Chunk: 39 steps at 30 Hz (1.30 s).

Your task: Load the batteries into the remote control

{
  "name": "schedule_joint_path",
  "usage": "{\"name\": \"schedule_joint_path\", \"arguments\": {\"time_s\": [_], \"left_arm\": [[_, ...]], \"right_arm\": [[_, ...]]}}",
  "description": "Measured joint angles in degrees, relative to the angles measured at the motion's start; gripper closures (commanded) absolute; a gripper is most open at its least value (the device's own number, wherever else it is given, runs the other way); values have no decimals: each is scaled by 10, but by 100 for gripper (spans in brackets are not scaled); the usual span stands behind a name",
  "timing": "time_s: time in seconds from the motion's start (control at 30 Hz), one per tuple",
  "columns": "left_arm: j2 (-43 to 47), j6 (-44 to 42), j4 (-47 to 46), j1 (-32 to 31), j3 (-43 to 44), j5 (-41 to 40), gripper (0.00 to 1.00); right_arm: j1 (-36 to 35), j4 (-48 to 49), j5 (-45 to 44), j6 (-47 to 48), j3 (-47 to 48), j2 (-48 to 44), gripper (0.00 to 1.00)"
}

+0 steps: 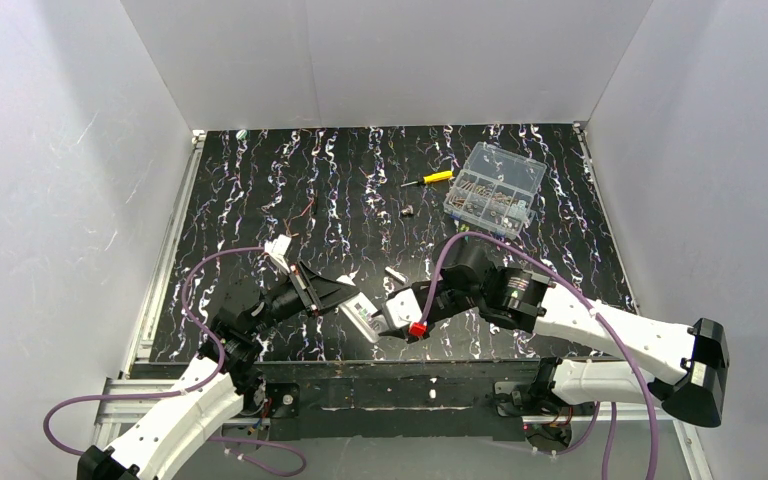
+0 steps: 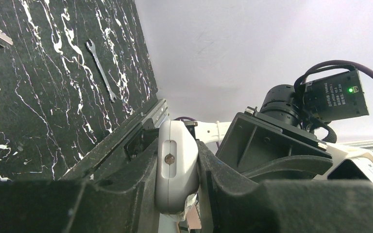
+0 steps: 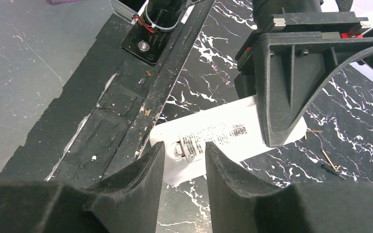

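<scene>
The remote control (image 1: 362, 318) is a small white handset lying back-side up just above the table near the front edge. My left gripper (image 1: 335, 297) is shut on it, and in the left wrist view its rounded white end (image 2: 175, 145) is pinched between the black fingers. In the right wrist view the remote control (image 3: 223, 136) shows a printed label, with a left finger (image 3: 291, 82) over its far end. My right gripper (image 3: 184, 156) stands open, its tips on either side of the label's near end, with marble showing between them. No batteries show in any view.
A clear compartment box (image 1: 493, 190) and a yellow screwdriver (image 1: 430, 179) lie at the back right. A small white stick (image 1: 395, 272) and a white piece (image 1: 280, 247) lie mid-table. A thin wrench (image 2: 101, 70) lies on the marbled mat. The table's front rail (image 3: 170, 73) runs close by.
</scene>
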State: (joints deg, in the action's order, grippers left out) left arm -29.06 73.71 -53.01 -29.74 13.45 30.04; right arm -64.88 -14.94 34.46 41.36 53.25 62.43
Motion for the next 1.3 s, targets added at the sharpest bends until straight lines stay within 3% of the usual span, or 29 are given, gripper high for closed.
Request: {"name": "schedule_joint_path", "arguments": {"time_s": [1.3], "left_arm": [[-13, 14, -22, 0, -7, -4, 100]], "right_arm": [[0, 14, -32, 29, 0, 7, 55]]}}
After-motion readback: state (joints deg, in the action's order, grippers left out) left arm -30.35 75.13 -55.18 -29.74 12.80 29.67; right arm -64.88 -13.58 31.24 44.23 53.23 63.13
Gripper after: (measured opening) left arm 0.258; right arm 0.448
